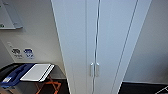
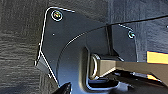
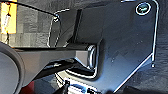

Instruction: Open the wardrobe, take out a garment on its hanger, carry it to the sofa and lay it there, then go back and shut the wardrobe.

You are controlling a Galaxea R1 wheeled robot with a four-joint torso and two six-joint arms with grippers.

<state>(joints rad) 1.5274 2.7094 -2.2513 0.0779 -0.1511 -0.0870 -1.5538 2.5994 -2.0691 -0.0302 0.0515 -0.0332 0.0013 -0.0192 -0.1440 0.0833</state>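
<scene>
Both wrist views look down past the robot's own dark plate onto dark floor; neither arm's claw can be judged wide or narrow, and I cannot tell their pose beyond hanging low. In the head view, lower left, a white board (image 1: 37, 72) lies on a dark table (image 1: 57, 68) over orange legs (image 1: 51, 86). The wardrobe (image 1: 100, 37) fills the centre, doors closed, twin handles (image 1: 94, 69) low. Wall stickers (image 1: 23, 53) at left are unreadable.
</scene>
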